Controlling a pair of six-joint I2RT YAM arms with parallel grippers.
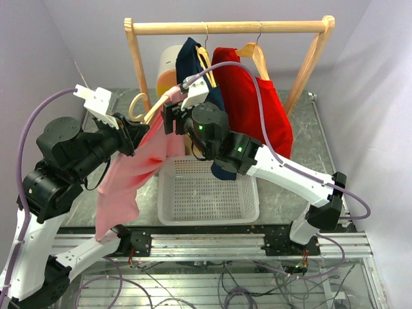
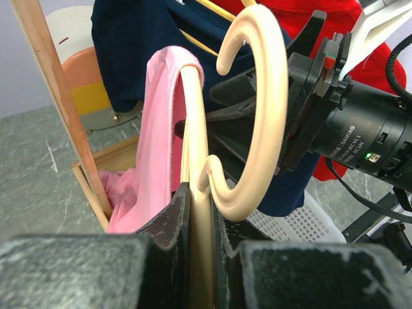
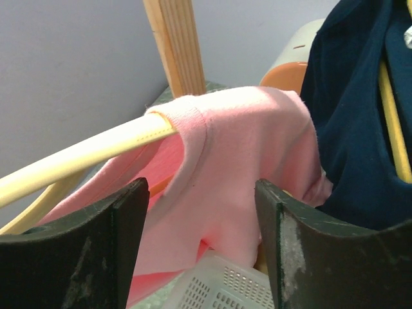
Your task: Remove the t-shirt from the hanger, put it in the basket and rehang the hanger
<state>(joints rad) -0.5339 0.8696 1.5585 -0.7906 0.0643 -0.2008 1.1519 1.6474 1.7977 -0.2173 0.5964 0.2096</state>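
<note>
Two grippers: the left gripper and the right gripper meet at one cream hanger, held out in front of the wooden rack.
Left gripper grip: clamped tight on the hanger's arm just below the hook, with both pads pressed flat to the wood.
Right gripper grip: jaws spread wide. One finger stands either side of the pink cloth and neither touches it.
Hanger: tilted, with the hook curling up and away from the left gripper. Its far arm reaches toward the right gripper.
Pink t-shirt: on the hanger. One shoulder is draped over the tip of the far arm, and the ribbed seam wraps the wood.
T-shirt body: it falls from the hanger down across the left arm, and its lower edge hangs past the table's front edge.
Basket: white and perforated. It sits on the table below the right gripper, just beside the hanging pink cloth.
Navy shirt: on its own hanger on the rack rail, close behind the right gripper.
Red shirt: on the rail beside the navy one, to its right in the top view.
Table: grey and marbled. The rack's posts stand on it.
</note>
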